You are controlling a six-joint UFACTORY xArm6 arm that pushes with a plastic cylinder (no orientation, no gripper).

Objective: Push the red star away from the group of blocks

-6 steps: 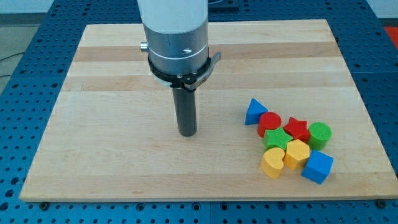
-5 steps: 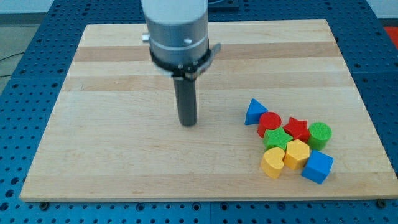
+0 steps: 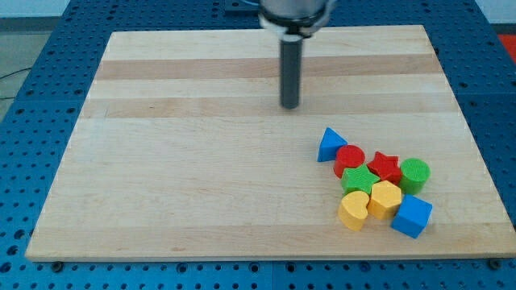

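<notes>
Blocks sit clustered on the near right part of the wooden board (image 3: 161, 185). Nearest the front edge: a yellow heart-like block (image 3: 353, 211) at the cluster's left, a yellow hexagonal block (image 3: 385, 198) touching it on its right, and a blue cube (image 3: 412, 215) at the cluster's right, just beside the hexagon. Next row back: a green star (image 3: 359, 178) on the left, the red star (image 3: 386, 166) in the middle, a green cylinder (image 3: 414, 173) on the right. The red star is hemmed in, touching or nearly touching the green star, the green cylinder and the yellow hexagonal block. Behind the green star lies a red cylinder (image 3: 350, 156), against the red star's left side. Farthest of the group is a blue triangular block (image 3: 329, 144), just left of and behind the red cylinder.

My tip (image 3: 289, 105) stands farther back and to the left of the cluster, well apart from every block, closest to the blue triangular block. There is no claw to report; the arm ends in the bare rod, upright, touching no block.
</notes>
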